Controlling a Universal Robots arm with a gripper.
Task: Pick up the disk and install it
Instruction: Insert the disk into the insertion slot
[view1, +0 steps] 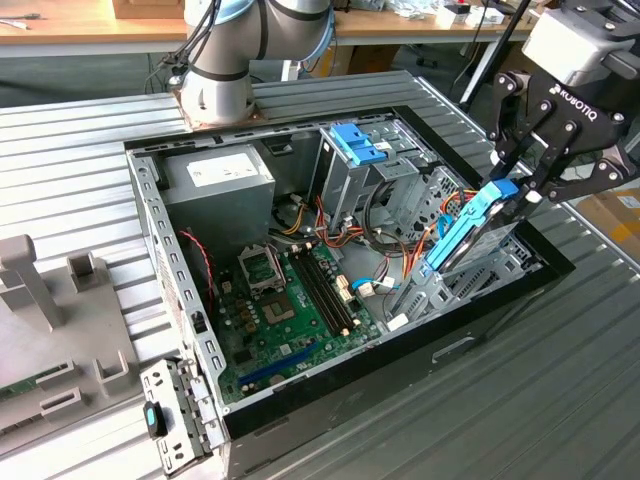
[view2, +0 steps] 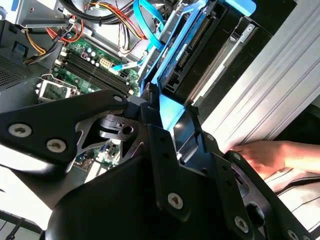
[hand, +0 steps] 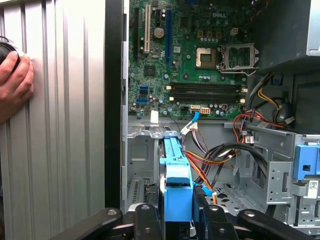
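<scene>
- Status: end effector (view1: 512, 188) is closed narrow on the disk (view1: 462, 232), pinching the top end of its blue carrier.
- Disk sits at the black-bezel end of the case (view1: 152, 215). It is tilted, with its lower end down in the drive bay (view1: 455, 290) and its upper end above the case rim. Looks only partly inserted, not seated.
- Motherboard (view1: 290, 300) lies on the case floor, inboard of the bay.
- Risk 1: jam. The tilt means the rails may not be square to the bay guides. Pushing like this could wedge the carrier or bend a guide.
- Risk 2: pinched wiring. In the first wrist view, orange cables (hand: 215, 159) run inside the case just beside the disk (hand: 176, 170). A loose loop under the carrier would block seating or get crushed.
- Risk 3: slip. The grip is on smooth plastic at one end only, so any resistance in the bay could pivot the disk in the hold.
- Risk 4: a person's hand (hand: 15, 80) rests on the tabletop (view1: 560, 400) outside the case wall on the bay side, near the arm's working area. A sideways correction could reach it.
</scene>
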